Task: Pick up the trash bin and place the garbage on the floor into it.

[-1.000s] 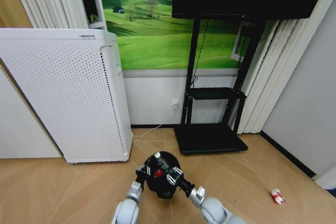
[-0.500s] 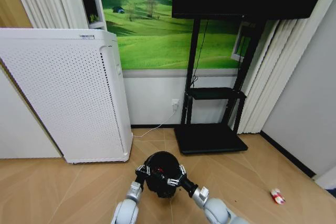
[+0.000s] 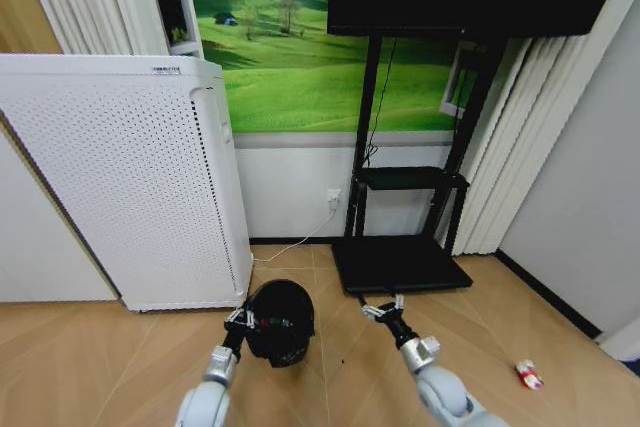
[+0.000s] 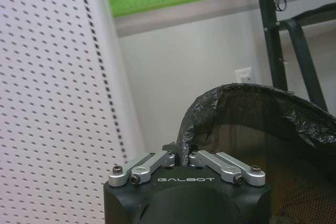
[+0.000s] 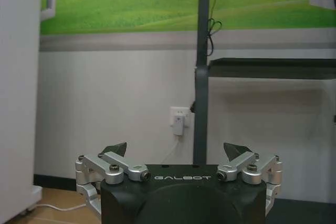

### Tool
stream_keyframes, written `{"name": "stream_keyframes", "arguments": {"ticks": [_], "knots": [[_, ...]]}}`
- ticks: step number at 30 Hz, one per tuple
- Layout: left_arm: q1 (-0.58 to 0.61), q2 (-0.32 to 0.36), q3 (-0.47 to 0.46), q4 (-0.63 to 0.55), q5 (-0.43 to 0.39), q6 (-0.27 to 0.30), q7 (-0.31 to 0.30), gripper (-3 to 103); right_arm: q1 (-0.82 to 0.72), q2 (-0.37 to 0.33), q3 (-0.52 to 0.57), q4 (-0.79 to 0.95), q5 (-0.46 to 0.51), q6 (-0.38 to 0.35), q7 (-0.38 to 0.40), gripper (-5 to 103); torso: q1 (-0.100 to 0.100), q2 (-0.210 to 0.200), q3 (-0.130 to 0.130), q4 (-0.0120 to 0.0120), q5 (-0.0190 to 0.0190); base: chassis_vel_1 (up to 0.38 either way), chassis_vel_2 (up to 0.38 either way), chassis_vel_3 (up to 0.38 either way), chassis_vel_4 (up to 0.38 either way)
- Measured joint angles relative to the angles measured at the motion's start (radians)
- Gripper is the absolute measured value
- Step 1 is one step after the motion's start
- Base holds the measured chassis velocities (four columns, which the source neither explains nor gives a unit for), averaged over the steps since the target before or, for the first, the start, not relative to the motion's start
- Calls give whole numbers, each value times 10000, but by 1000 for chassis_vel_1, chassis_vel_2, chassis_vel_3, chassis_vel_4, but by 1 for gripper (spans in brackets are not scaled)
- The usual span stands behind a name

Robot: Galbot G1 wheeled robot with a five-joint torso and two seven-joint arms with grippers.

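Since a moment ago the right tool [image 3: 382,307] has drawn away from the trash bin [image 3: 281,319] toward 3 o'clock, while the bin has shifted toward 9 o'clock. Nearest, the left tool [image 3: 243,319] is clamped on the bin's lined rim, holding it beside the white perforated appliance [image 3: 130,177]. The right tool hovers with fingers [image 5: 115,149] spread and nothing between them. At 4 o'clock a red-and-white packet [image 3: 528,374] lies on the floor [image 3: 100,357], well apart. Beyond stand the black TV stand [image 3: 402,259] and a wall socket [image 3: 334,197].
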Motion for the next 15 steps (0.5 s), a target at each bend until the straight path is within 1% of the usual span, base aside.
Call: {"name": "stream_keyframes", "arguments": {"ticks": [2, 3, 4, 5, 6, 7, 8, 10, 11, 15], "knots": [[115, 94, -312, -301, -95, 27, 3, 6, -344, -101, 454, 187, -11, -524, 143, 100, 0, 0, 0, -4, -1, 0, 0, 0, 0], [115, 94, -312, -301, -95, 27, 3, 6, -344, -101, 454, 187, -11, -524, 143, 100, 0, 0, 0, -4, -1, 0, 0, 0, 0], [156, 118, -409, -378, -119, 28, 0, 6, -502, -140, 629, 264, 4, -695, 169, 100, 0, 0, 0, -4, 0, 0, 0, 0, 0], [243, 135, -527, -521, -182, 32, 7, 6, -819, -205, 965, 378, 41, -867, 179, 100, 0, 0, 0, 1, -2, 0, 0, 0, 0], [243, 135, -527, -521, -182, 32, 7, 6, -819, -205, 965, 378, 41, -867, 179, 100, 0, 0, 0, 1, -2, 0, 0, 0, 0], [320, 145, -641, -668, -262, 43, 2, 6, -1174, -265, 1302, 478, 128, -1016, 198, 100, -1, 0, 0, -5, -3, 0, 0, 0, 0], [364, 143, -698, -755, -296, 47, 0, 6, -1421, -289, 1559, 524, 179, -1104, 201, 100, -1, 0, 0, -4, -1, 0, 0, 0, 0], [438, 122, -801, -878, -338, 48, -1, 6, -1868, -297, 2143, 507, 220, -1173, 102, 100, -1, 0, -1, -5, -3, 0, 0, 0, 0], [438, 122, -801, -878, -338, 48, -1, 6, -1868, -297, 2143, 507, 220, -1173, 102, 100, -1, 0, -1, -5, -3, 0, 0, 0, 0], [524, 89, -885, -1050, -417, 71, -9, 6, -2313, -250, 2826, 405, 227, -1179, -227, 100, -1, 0, -1, -4, 0, 0, 0, 0, 0]]}}
